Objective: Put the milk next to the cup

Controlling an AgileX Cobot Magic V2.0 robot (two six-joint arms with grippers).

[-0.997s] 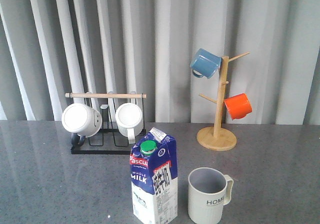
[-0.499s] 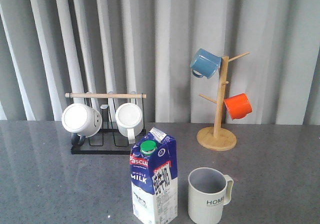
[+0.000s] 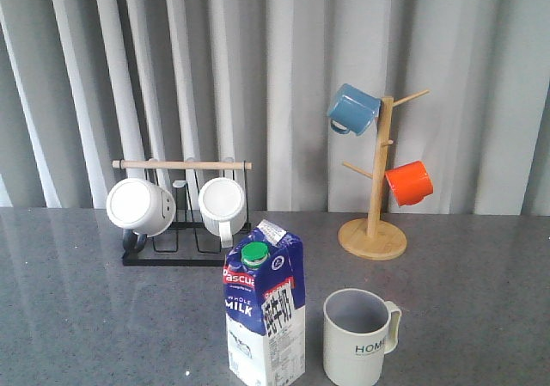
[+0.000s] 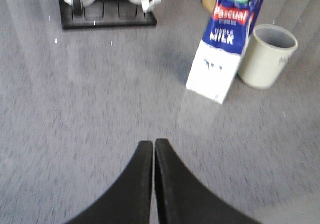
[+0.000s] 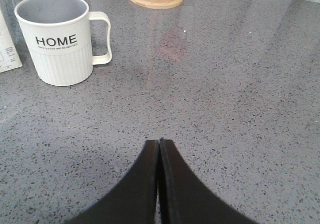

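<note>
Standing upright on grey speckled surface [image 3: 86, 317]: tall blue-and-white milk carton w/ green cap [image 3: 265, 317], just left of pale ribbed "HOME" mug [image 3: 359, 338], narrow gap, not touching. My left jaws [image 4: 154, 149]: pressed together, holding nothing. My right jaws [image 5: 159, 146]: same, over bare surface, apart from mug.

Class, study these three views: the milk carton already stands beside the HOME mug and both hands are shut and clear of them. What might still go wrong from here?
1. The milk is tall and narrow, standing close to the cup with only a small gap; a nudge could tip it onto the mug.
2. The left hand and right hand sit low over the table; a careless sweep might strike either object.
</note>
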